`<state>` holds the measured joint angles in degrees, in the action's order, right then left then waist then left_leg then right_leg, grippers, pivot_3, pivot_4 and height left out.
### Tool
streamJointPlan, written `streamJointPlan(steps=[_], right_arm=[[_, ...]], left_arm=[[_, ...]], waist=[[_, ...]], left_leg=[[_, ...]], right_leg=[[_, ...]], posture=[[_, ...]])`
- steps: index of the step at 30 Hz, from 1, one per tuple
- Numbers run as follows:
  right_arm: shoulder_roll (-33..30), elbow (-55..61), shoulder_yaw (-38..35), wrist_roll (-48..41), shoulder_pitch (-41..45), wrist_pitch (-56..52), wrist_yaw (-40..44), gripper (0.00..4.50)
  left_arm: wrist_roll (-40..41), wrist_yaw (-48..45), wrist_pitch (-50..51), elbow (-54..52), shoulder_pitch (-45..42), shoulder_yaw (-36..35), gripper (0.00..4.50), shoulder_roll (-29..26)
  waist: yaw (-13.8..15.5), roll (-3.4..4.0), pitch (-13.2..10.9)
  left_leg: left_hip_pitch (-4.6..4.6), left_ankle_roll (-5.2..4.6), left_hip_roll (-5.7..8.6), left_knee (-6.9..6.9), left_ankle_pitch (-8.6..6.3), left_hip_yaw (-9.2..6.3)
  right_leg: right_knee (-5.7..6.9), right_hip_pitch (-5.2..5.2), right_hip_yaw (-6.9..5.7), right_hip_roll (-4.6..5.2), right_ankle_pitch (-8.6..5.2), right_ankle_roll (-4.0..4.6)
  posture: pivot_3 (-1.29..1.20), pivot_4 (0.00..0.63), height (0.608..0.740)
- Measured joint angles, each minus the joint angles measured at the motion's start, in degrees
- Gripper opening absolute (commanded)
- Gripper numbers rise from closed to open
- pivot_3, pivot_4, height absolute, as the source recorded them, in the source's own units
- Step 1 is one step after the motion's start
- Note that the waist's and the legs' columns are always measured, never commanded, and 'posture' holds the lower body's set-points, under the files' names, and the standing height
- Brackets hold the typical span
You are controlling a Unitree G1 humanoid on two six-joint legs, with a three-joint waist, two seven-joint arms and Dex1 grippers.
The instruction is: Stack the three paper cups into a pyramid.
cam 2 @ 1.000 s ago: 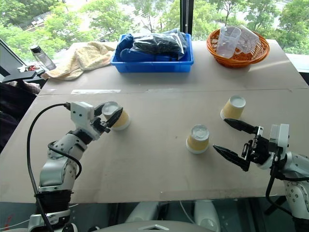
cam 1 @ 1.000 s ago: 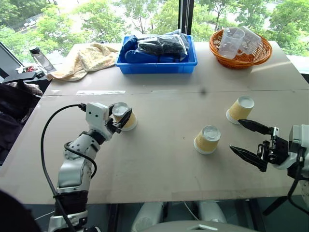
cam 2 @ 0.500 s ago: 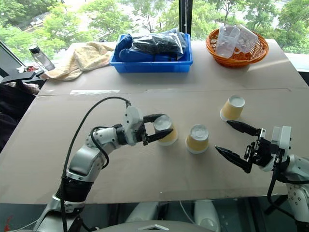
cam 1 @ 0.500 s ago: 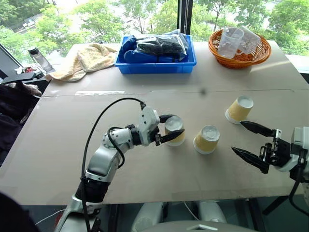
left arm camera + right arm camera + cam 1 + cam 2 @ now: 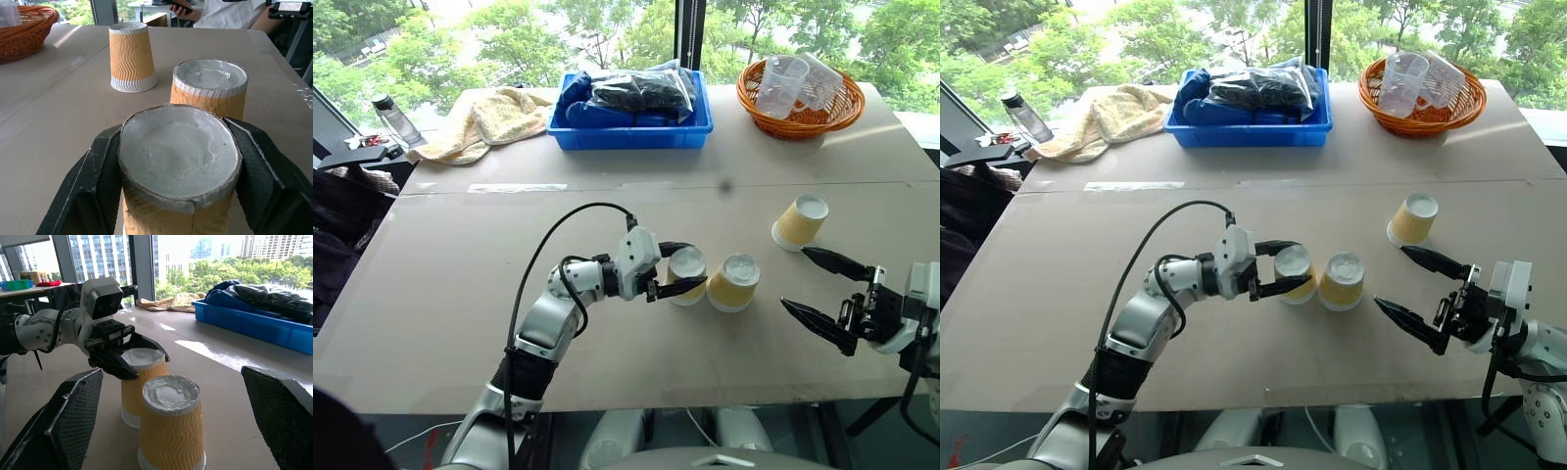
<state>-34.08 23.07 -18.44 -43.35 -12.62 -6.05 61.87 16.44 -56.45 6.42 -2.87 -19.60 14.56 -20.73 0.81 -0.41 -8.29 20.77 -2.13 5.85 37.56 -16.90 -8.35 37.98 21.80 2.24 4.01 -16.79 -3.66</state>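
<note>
three paper cups, all upside down on the desk (image 5: 607, 186). left pincer (image 5: 682, 268) reaches in level from the left, fingers clamped on either side of one cup (image 5: 687, 274), near mid-desk, a little toward the near edge. whether that cup's rim sits on the surface or hangs just above it, cannot tell. second cup (image 5: 734, 282) stands just beside the held one, on its right; from the wrist view there is no gap to be seen between them. third cup (image 5: 799, 221) stands apart, further right and toward the far edge, nearer the right edge of the desk.

right pincer (image 5: 822, 289) hovers near the desk's near right corner, jaws spread wide, gripping nothing. its upper finger tip points just below the third cup; the second cup lies to its left, well clear.

far edge: orange basket (image 5: 800, 116) with clear plastic cups (image 5: 782, 83), blue bin (image 5: 631, 130), yellow towel (image 5: 484, 117).
</note>
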Motion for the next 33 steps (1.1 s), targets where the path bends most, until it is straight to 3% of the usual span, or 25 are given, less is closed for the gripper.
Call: streamJointPlan(steps=[9,13,14,19,27,30,33], right_arm=[[0.0,0.8,0.0,0.0,0.4,-0.2,-1.4,4.5],[0.0,0.8,0.1,0.1,0.8,-0.4,-1.9,4.5],[0.0,0.9,0.1,0.1,0.9,-0.5,-2.1,4.5],[0.0,1.5,0.2,0.1,1.7,-1.3,-2.3,4.5],[-0.2,1.6,0.2,0.0,1.7,-1.6,-2.1,4.5],[0.7,1.4,0.0,-0.2,2.2,-1.5,-2.8,4.5],[3.6,-1.2,-0.9,1.0,6.5,-0.8,-8.5,4.5]], left_arm=[[0.6,-0.3,1.0,-0.4,0.3,0.0,2.49,0.2],[0.6,-0.4,1.6,-0.6,0.9,0.0,4.39,0.1],[0.6,-0.3,1.7,-0.6,1.2,0.1,4.46,0.1],[1.1,-0.3,2.4,-1.0,1.5,-0.1,4.46,0.0],[7.0,-0.7,8.1,-10.5,1.3,-3.1,4.46,-2.0],[15.5,0.7,14.7,-15.5,0.9,-7.2,4.46,-2.4],[22.8,1.6,21.0,-19.0,-1.1,-11.9,4.46,-5.9]], waist=[[0.0,0.0,0.0],[0.0,0.0,0.0],[0.0,0.0,0.0],[0.0,0.0,0.0],[0.0,0.0,0.0],[-0.1,-0.01,0.0],[-0.4,0.01,0.0]], left_leg=[[0.0,0.0,0.0,0.01,0.0,0.0],[0.0,0.0,0.0,0.01,0.0,0.0],[0.0,0.0,0.0,0.01,0.0,0.0],[0.01,0.0,0.0,0.01,0.0,0.0],[0.0,0.0,0.0,0.01,0.0,0.0],[0.0,0.0,-0.01,0.01,0.0,-0.01],[-0.03,0.01,-0.01,0.05,0.01,0.01]], right_leg=[[0.0,0.0,0.0,0.0,0.0,0.0],[0.0,0.0,0.01,0.0,0.0,0.0],[0.0,0.0,0.01,0.0,0.0,0.0],[0.01,0.01,0.0,0.0,0.0,0.0],[0.01,0.01,0.01,0.0,0.0,0.0],[0.01,0.01,0.0,0.0,0.0,0.0],[0.09,0.02,0.05,-0.02,0.0,0.0]], posture=[[0.0,0.15,0.74],[0.0,0.15,0.74],[0.0,0.15,0.74],[0.0,0.15,0.74],[0.0,0.15,0.74],[0.0,0.15,0.74],[0.0,0.15,0.74]])
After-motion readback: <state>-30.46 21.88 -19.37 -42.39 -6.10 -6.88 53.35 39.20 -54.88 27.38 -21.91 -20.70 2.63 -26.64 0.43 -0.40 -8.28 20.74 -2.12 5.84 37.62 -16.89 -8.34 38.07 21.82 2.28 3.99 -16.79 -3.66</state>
